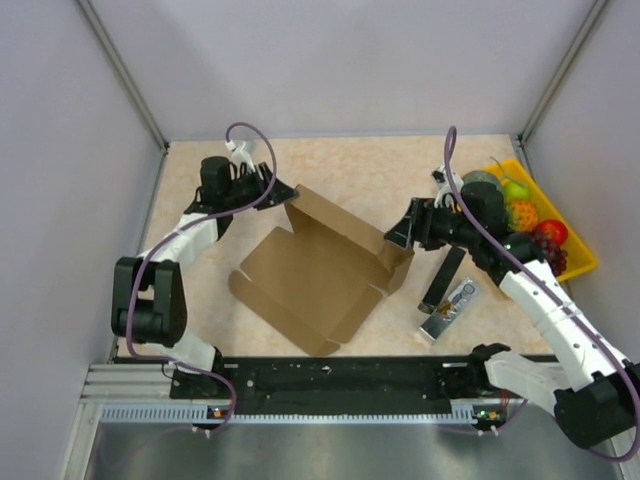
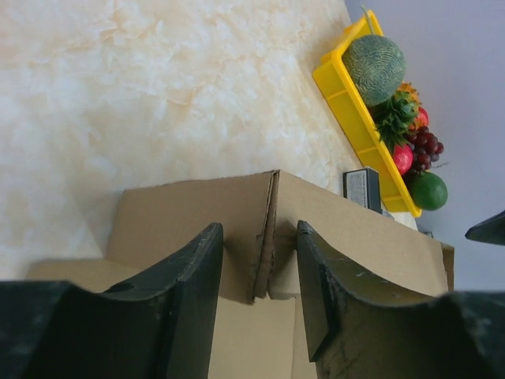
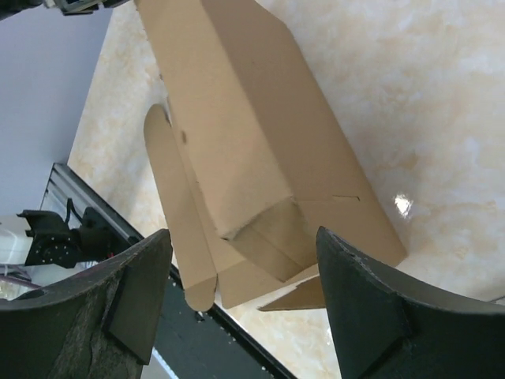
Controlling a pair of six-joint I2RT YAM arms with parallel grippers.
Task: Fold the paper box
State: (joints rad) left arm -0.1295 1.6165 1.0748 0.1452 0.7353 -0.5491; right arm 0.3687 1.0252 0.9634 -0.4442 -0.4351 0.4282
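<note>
I'm seeing the paper box lying half-formed mid-table between the arms. The left gripper is straddling its far corner, jaws apart and not pinching. The right gripper is hovering wide open at its right end. A yellow fruit tray and a small dark device, its label unreadable, are crowding the right. The table is lying open beyond the box.

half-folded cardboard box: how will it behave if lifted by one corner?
Probably light: the paper box is thin single-sheet card. Likely floppy: the near flaps lie flat and unlocked, so they may sag. The far walls look only creased; pushing may unfold them.
</note>
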